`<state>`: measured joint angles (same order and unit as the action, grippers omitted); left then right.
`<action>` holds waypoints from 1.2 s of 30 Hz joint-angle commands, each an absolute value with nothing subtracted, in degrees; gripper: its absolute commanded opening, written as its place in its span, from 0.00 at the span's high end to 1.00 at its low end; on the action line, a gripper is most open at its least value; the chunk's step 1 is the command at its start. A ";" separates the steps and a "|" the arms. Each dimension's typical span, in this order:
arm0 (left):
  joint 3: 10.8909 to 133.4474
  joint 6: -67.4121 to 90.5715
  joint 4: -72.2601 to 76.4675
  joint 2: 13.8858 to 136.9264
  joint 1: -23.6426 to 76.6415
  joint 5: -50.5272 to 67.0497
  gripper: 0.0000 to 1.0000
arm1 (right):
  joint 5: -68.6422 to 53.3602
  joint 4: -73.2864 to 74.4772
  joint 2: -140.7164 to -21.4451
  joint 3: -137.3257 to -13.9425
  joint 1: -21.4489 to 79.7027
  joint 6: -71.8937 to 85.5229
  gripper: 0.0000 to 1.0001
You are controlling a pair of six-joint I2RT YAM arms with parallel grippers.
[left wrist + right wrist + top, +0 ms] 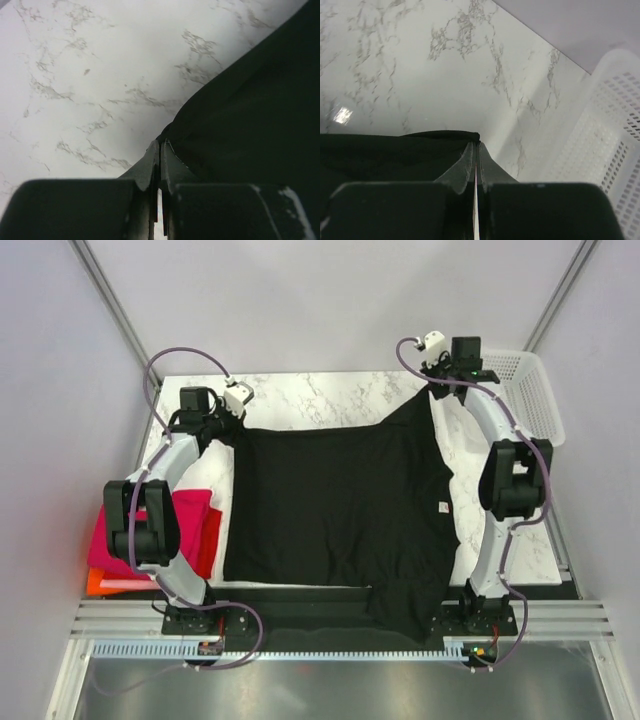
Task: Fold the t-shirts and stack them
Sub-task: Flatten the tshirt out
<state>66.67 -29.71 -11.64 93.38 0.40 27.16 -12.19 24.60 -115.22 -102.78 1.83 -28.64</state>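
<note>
Left pincer and right pincer each clamp an upper corner of the black t-shirt, spread mid-frame on the bench with its bottom part draping past the lower edge, so uneven pulling could slip the thin cloth free or skew the fold.

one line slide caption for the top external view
Left gripper and right gripper shut on the far corners of the black t-shirt spread over the marble table; folded shirts left, basket right.
</note>
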 commanded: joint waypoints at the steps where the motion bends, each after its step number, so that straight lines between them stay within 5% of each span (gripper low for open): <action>1: 76.43 -32.17 -8.16 100.86 0.35 22.16 0.98 | -9.76 21.18 -121.71 -113.80 1.93 -28.04 1.00; 12: 97.63 -29.27 -11.25 120.05 1.93 18.02 0.98 | -6.68 16.53 -141.06 -135.68 2.28 -27.95 1.00; 19: 104.50 -29.09 -10.63 123.93 2.90 16.17 0.98 | -5.10 12.48 -143.53 -138.43 3.25 -28.56 1.00; 36: 89.05 -33.92 -15.29 109.08 2.99 21.80 0.98 | -6.68 19.07 -119.36 -109.78 4.04 -30.41 1.00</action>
<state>91.07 -30.92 -15.35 113.60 3.01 19.97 -6.26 19.11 -124.81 -111.42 3.92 -30.26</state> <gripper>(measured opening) 0.032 0.007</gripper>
